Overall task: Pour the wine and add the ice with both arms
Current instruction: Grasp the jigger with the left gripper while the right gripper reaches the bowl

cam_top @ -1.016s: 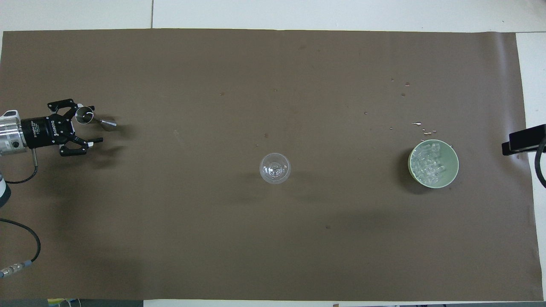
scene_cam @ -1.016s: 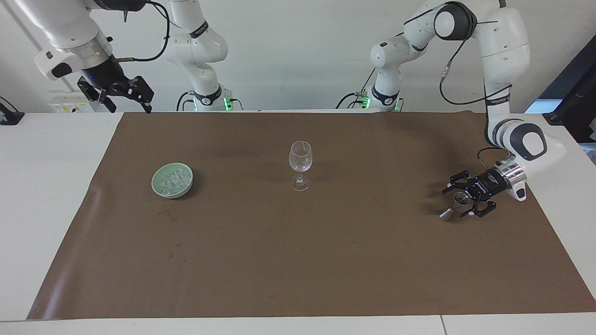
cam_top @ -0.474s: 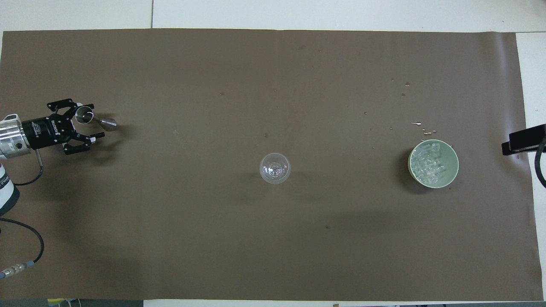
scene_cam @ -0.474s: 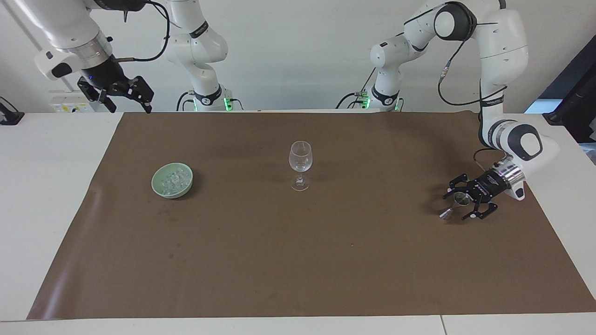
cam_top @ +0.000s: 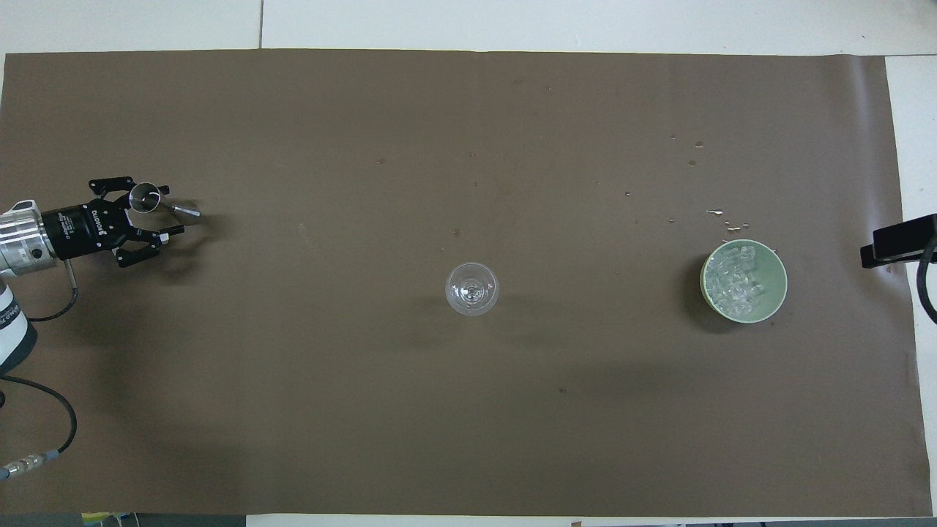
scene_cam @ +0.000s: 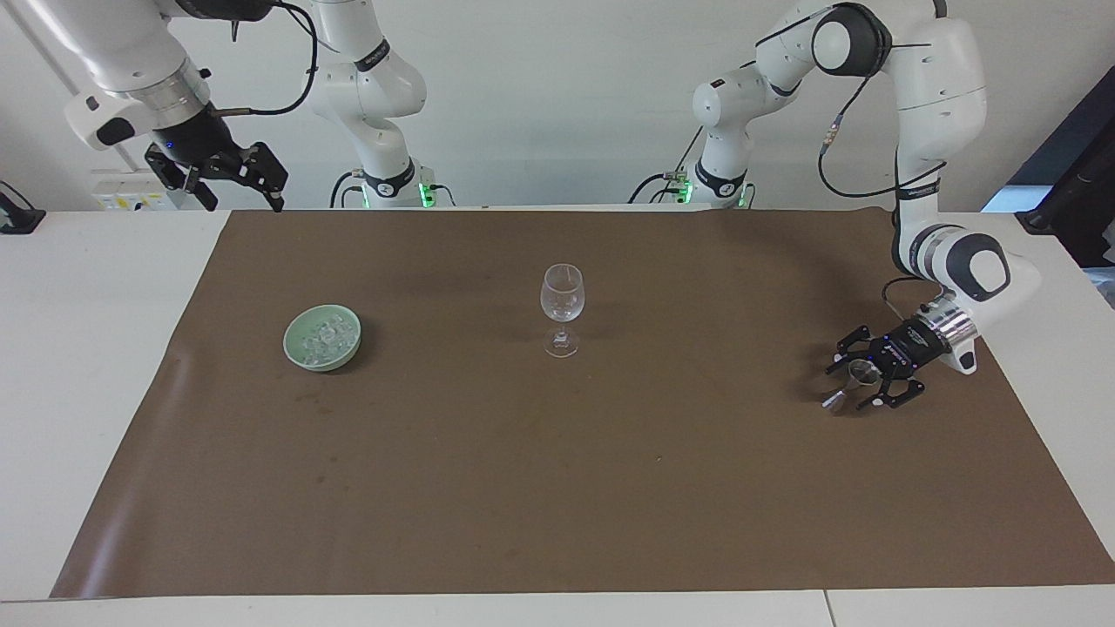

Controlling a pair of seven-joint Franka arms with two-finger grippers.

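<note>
While the left gripper [scene_cam: 858, 383] sits low at the left arm's end of the brown mat [cam_top: 468, 410], its fingers stand on either side of a small metal jigger [scene_cam: 858, 376]; whether they already press on it cannot be told. Well apart from that gripper, toward the table's middle, stands the empty wine glass [scene_cam: 562, 306], and past it, at the right arm's end, the green bowl [scene_cam: 296, 353] holds the ice [scene_cam: 324, 336]. Raised over the middle of the mat's end edge near that bowl, the right gripper [scene_cam: 237, 181] waits with its fingers apart, holding nothing.
</note>
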